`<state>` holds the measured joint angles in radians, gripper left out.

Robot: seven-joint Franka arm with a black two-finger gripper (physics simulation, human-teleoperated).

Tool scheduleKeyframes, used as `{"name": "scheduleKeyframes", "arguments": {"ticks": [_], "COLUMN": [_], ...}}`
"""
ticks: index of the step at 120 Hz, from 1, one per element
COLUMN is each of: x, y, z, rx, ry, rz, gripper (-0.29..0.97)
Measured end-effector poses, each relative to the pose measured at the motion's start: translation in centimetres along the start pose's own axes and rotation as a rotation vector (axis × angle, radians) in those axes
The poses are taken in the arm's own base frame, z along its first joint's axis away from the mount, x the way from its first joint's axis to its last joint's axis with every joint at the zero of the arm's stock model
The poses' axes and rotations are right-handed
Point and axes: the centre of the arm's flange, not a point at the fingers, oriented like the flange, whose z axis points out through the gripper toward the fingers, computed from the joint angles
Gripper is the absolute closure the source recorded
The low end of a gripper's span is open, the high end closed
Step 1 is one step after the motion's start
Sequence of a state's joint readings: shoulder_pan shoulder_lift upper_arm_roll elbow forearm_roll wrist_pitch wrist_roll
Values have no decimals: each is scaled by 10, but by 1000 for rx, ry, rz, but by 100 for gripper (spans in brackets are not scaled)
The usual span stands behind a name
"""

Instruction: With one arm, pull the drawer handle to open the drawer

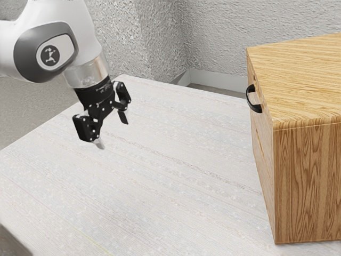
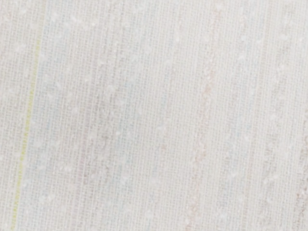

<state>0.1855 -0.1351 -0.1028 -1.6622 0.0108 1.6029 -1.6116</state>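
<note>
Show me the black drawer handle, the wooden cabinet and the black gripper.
black drawer handle point(image 1: 253, 99): exterior view, its curved bar.
wooden cabinet point(image 1: 303, 80): exterior view, top face.
black gripper point(image 1: 112, 132): exterior view, midway between fingertips.

Bright diffuse light; faint grey shading on table point(image 2: 110, 139).

cabinet point(image 1: 298, 106): runs off the exterior view's right edge, can't see how far it goes
drawer front point(image 1: 262, 149): nearly edge-on to the camera, can't tell whether it's shut
handle point(image 1: 253, 104): just a thin black loop, mounts too small to make out
my arm point(image 1: 48, 48): chopped off at the top-left corner
</note>
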Motion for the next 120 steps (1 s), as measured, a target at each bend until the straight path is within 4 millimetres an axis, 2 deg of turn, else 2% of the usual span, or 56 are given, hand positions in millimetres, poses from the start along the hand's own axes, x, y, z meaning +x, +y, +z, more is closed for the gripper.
{"name": "scheduleKeyframes", "arguments": {"ticks": [18, 32, 54, 58, 65, 72, 80, 88, 99, 120], "x": [-1, -5, -68, -72, -74, -85, -97, -98, -100, -119], "y": [1, -9, -33, -30, -14, -6, 4, 11, 16, 16], "z": [5, -12, -26, -26, -28, -31, -25, -22, -24, -30], "rx": [-11, -50, -42, -42, -56, -77, -94, -122, -163, -218], "ry": [19, 49, 64, 65, 63, 54, 39, 33, 33, 33], "rz": [4, 14, 144, 156, 168, 204, 254, 289, 336, 453], "gripper": [0, 0, 0, 0, 0, 0, 0, 0, 0, 0]}}
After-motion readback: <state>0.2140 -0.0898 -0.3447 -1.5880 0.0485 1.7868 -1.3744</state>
